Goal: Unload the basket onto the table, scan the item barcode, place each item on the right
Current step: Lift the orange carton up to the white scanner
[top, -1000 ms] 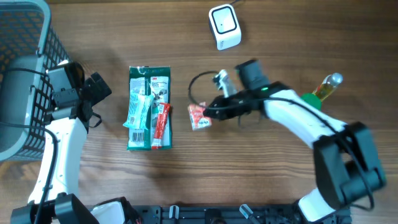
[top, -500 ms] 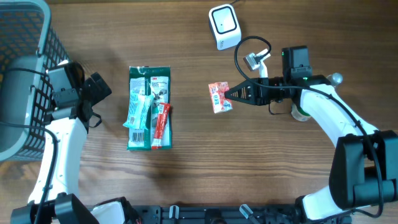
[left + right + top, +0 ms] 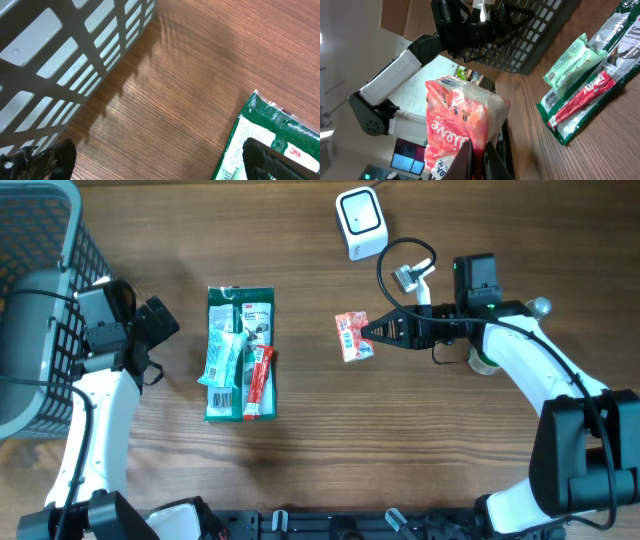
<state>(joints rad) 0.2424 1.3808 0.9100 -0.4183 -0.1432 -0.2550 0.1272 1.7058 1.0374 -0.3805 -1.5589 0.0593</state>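
Note:
My right gripper (image 3: 372,333) is shut on a small red-orange snack packet (image 3: 352,336), holding it by its right edge above the wooden table, below the white barcode scanner (image 3: 361,222). In the right wrist view the packet (image 3: 462,120) stands up out of the closed gripper (image 3: 477,160), with its printed red face toward the camera. A barcode shows on the green packet in the overhead view. My left gripper (image 3: 163,320) stands open and empty beside the basket, and its dark fingertips (image 3: 47,159) frame bare wood.
A grey wire basket (image 3: 40,300) fills the far left. A green packet (image 3: 240,352) with a mint pouch and a red stick (image 3: 260,380) on it lies left of centre. A cable (image 3: 400,255) loops near my right arm. A bottle (image 3: 535,308) lies partly under that arm.
Over the last second my right arm carried the packet to the right and up toward the scanner. The left arm has not moved.

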